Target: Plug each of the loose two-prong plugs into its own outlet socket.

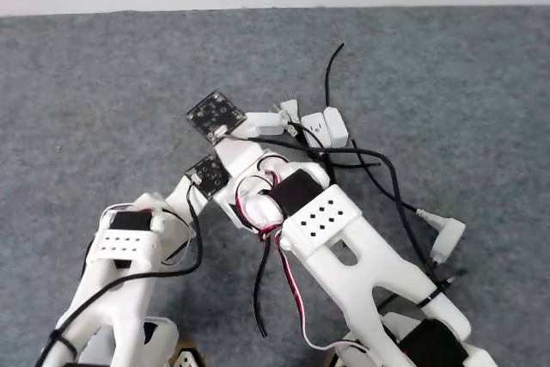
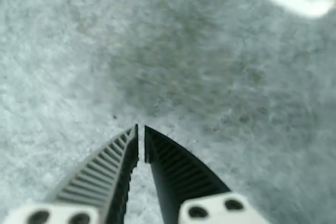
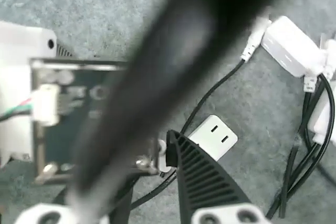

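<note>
Your table (image 1: 94, 83) carries a grey felt-like covering, and on it you have a cluster of white socket blocks (image 1: 326, 129) near the middle, black cords (image 1: 396, 191) trailing from them, and one white plug (image 1: 447, 235) lying apart on the right arm's side.

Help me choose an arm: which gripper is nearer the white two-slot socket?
Right. The right gripper sits just beside the two-slot socket; the left gripper hangs shut over bare carpet, farther off.
</note>
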Motion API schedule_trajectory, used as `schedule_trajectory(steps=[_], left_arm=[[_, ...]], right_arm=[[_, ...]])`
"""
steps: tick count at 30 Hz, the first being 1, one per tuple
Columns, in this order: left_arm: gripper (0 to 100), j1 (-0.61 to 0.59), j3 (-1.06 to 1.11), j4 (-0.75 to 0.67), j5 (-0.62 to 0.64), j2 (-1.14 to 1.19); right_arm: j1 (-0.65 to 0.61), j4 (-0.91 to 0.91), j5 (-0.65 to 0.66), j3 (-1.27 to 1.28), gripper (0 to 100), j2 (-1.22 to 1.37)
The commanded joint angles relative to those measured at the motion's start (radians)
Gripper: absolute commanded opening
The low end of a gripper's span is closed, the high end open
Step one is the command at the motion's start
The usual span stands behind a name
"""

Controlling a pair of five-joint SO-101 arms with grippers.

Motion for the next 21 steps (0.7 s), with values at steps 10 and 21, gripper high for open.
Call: schedule_trajectory(steps=[10, 21], left_arm=[[1, -0.060, 0.022, -0.236, 0.272, -0.048], [1, -0.068, 0.025, -0.238, 0.272, -0.049]], right_arm=[[0.162, -0.240, -0.167, 0.077, 0.9, 0.031], [0.248, -0.338, -0.140, 0.075, 0.9, 0.185]])
